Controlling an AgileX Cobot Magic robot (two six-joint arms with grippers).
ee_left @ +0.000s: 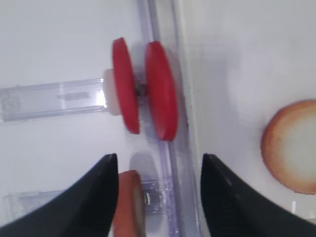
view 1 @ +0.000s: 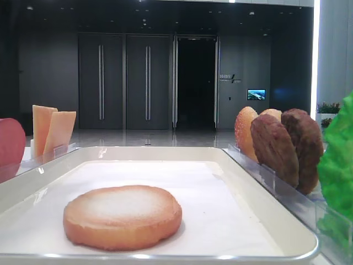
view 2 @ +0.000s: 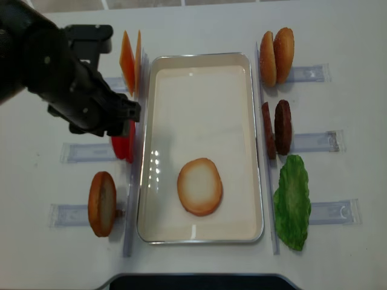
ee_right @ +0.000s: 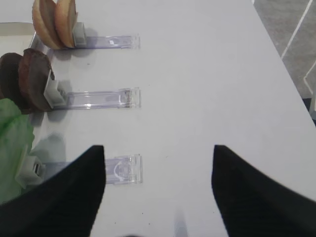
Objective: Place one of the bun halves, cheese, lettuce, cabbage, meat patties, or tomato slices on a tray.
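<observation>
A bun half lies flat on the white tray, seen close up as bun half. My left gripper is open. Two upright tomato slices stand just ahead of its fingertips. The edge of another upright bun half shows low between the fingers beside the left one, not gripped. From overhead the left gripper hangs over the tomato slices left of the tray. My right gripper is open and empty above the bare table.
Clear racks flank the tray. Cheese and a bun half stand on the left. Bun halves, meat patties and lettuce line the right. An empty rack end lies under the right gripper.
</observation>
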